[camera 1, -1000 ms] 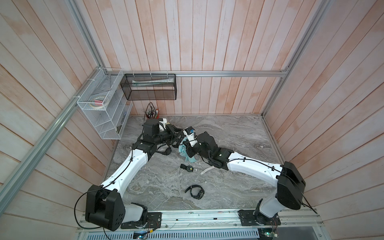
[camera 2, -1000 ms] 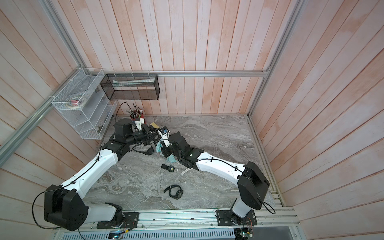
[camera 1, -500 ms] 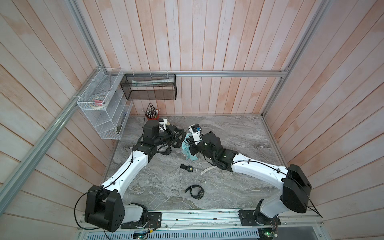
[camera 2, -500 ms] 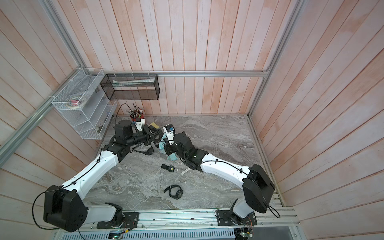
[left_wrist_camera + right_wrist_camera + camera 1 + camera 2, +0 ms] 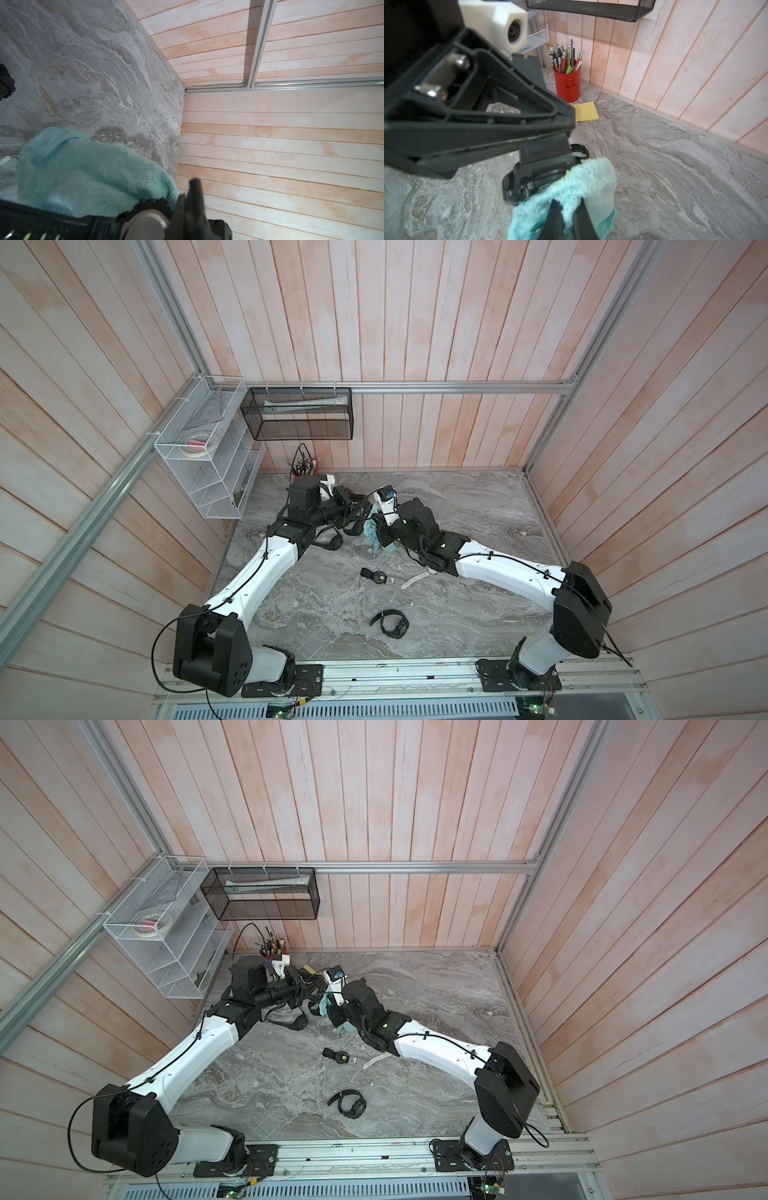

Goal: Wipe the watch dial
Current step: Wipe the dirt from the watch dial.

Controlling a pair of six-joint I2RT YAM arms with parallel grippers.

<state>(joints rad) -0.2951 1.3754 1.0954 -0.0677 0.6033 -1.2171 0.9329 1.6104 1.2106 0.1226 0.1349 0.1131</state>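
cloth still against watch, right arm shifted slightly

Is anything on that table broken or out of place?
Possibly. A white strap lies by itself, one end hidden under the right arm, no dial showing. Next to it, a black watch seems to have a strap on one side only.

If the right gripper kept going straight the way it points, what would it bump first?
Most likely the black watch held in the left gripper. The teal cloth in the right gripper looks pressed against it, though depth is hard to judge.
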